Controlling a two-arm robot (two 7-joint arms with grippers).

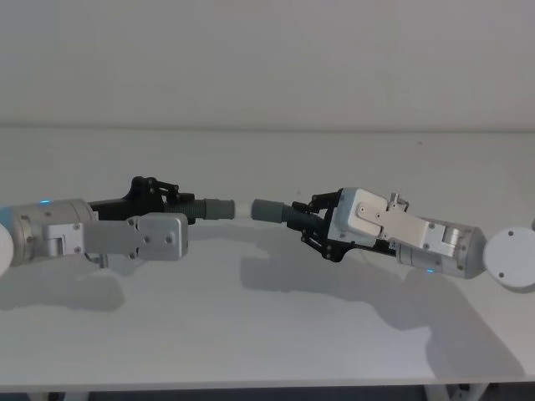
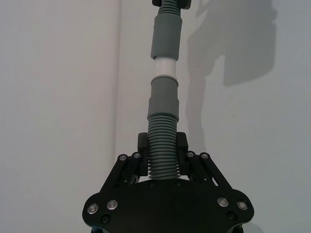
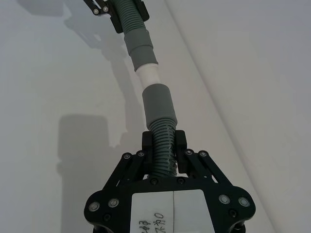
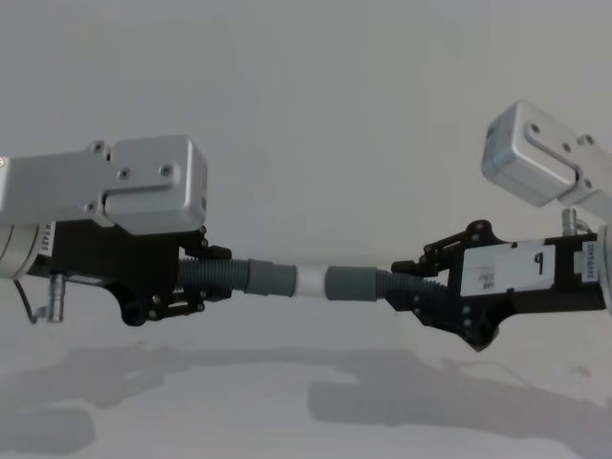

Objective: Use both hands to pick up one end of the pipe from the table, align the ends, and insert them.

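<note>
Both hose pieces are lifted off the worktop: the left gripper is clamped on the white-tipped piece, the right gripper on the collar piece. The ends look lined up, the white tip at the collar mouth; pushing it home remains

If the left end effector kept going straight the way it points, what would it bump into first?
Its held hose piece leads, so the white tip would likely slide deeper into the grey collar of the piece held by the right end effector. The two look lined up.
</note>
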